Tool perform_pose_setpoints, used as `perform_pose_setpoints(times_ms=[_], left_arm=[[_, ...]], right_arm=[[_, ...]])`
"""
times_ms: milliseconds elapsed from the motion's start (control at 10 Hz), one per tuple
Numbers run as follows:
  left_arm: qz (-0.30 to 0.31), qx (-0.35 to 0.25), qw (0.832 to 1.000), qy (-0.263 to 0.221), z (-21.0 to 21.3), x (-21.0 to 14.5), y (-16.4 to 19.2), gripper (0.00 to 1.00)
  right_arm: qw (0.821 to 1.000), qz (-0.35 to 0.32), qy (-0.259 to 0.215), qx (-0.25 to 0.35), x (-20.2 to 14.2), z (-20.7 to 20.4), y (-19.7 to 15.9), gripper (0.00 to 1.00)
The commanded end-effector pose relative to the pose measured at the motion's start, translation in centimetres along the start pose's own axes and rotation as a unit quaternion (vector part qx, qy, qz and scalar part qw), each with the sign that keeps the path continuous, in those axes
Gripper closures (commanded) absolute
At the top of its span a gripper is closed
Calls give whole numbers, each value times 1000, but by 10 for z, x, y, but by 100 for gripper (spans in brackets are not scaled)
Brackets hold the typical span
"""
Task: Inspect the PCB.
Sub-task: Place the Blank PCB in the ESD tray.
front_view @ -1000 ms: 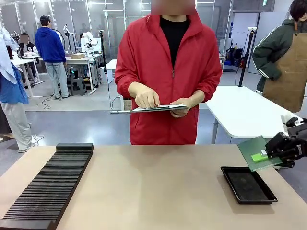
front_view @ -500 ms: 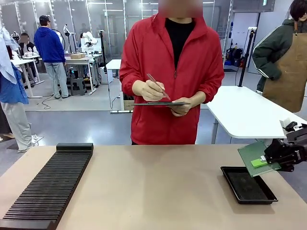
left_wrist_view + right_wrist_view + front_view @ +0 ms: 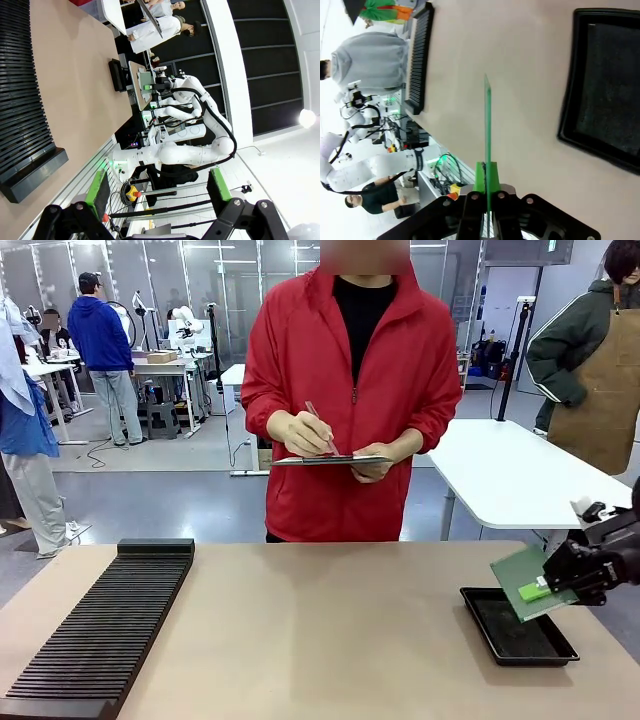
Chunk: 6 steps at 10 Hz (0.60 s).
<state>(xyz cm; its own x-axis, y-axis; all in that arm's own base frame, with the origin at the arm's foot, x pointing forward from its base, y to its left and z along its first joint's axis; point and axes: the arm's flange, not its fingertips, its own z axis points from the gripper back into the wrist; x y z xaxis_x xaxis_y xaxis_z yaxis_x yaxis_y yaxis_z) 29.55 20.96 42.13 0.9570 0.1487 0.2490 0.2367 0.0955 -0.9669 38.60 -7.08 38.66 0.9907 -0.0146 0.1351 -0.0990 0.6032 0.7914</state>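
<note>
The right gripper (image 3: 552, 586) is clamped on the PCB (image 3: 525, 582), holding it tilted in the air above the black tray (image 3: 517, 626). The left gripper (image 3: 159, 192) stands wide apart, holding nothing. The person (image 3: 350, 390) writes on a clipboard (image 3: 330, 460).

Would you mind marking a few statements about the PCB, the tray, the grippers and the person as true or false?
1. The right gripper is shut on the PCB. True.
2. The PCB lies flat inside the black tray. False: it is held tilted above the tray.
3. The left gripper is open and holds nothing. True.
4. The person reaches for the PCB. False: the person writes on a clipboard.
5. The black slotted rack sits beside the tray. False: it is at the table's opposite side.
</note>
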Motion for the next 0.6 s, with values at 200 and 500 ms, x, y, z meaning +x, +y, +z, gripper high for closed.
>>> perform_pose_setpoints(times_ms=[200,500], left_arm=[[4,5,1000,2,0,0,-5,0],[4,5,1000,2,0,0,-5,0]], right_arm=[[998,-2,-8,-59,42,-22,-41,98],[995,-23,-16,-98,56,-40,-66,98]])
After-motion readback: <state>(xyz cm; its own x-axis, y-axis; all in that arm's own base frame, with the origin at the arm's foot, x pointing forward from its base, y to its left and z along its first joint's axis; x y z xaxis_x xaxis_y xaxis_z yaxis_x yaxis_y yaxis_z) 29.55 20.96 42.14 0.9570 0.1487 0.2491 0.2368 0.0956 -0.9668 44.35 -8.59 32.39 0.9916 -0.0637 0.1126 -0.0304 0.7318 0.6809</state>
